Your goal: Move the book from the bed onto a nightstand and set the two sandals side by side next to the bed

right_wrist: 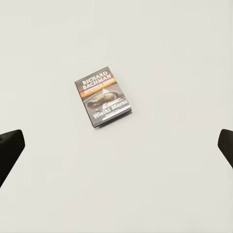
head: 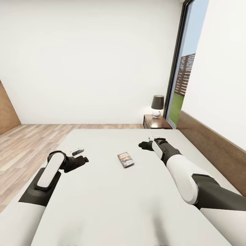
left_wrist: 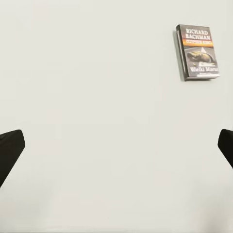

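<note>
I hold both claws, left (head: 83, 158) and right (head: 142, 145), wide open and empty above the bed (head: 102, 205), flanking the book (head: 125, 159) for pickup.

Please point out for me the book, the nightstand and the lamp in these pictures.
book (head: 125, 160): head view, middle of its cover, flat on the mattress.
nightstand (head: 150, 123): head view, its dark top, left of the lamp's base.
lamp (head: 157, 101): head view, its dark shade.

Head view: high, forward-down over bed (head: 102, 205). Both wrist views: closer, straight down at mattress; all three share book (head: 125, 160).
</note>
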Controlling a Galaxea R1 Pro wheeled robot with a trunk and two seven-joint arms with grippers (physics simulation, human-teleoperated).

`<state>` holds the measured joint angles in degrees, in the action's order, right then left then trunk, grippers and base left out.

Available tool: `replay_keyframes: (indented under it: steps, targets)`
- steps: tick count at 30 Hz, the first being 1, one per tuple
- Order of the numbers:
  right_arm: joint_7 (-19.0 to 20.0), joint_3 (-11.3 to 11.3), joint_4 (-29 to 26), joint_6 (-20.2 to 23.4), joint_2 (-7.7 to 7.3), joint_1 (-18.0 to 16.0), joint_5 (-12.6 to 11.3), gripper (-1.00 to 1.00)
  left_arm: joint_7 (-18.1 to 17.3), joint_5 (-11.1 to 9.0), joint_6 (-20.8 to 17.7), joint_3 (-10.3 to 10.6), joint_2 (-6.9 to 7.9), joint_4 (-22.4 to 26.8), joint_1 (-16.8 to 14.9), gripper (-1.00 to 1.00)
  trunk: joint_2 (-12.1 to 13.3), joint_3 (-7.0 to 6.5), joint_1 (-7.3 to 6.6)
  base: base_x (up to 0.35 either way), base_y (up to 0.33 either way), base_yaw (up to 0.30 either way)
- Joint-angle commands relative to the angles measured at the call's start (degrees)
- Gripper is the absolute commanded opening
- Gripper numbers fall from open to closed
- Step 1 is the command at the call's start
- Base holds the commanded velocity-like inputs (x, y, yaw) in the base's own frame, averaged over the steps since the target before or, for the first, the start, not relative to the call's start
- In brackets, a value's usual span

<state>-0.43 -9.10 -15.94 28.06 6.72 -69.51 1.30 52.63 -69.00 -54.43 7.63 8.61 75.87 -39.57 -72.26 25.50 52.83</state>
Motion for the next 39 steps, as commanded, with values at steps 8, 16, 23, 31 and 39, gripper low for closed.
replay_keyframes:
  steps: [8,16,23,31,39]
  targets:
    - [0.07,-0.34,-0.13,0.16,0.12,-0.01,0.11,1.0,0.56,-0.14,0.07,0.12,0.56,-0.09,0.57,1.0,-0.05,0.78,0.0,-0.005,0.008,0.0]
    - [0.12,-0.31,-0.13,0.15,0.17,-0.01,0.11,1.0,0.55,-0.17,0.11,0.04,0.62,-0.04,0.62,1.0,-0.05,1.49,0.0,-0.042,0.107,0.0]
    - [0.15,-0.33,-0.14,0.15,0.17,-0.01,0.11,1.0,0.55,-0.17,0.11,0.02,0.6,0.03,0.63,1.0,-0.05,2.12,0.0,-0.009,0.028,0.0]
    - [0.17,-0.31,-0.14,0.15,0.14,-0.01,0.11,1.0,0.54,-0.23,0.11,-0.13,0.66,0.06,0.64,1.0,-0.05,2.83,0.0,-0.002,0.147,0.0]
    - [0.17,-0.31,-0.14,0.15,0.14,-0.01,0.11,1.0,0.52,-0.31,0.11,-0.15,0.65,0.01,0.64,1.0,-0.05,3.54,0.0,0.004,0.058,0.0]
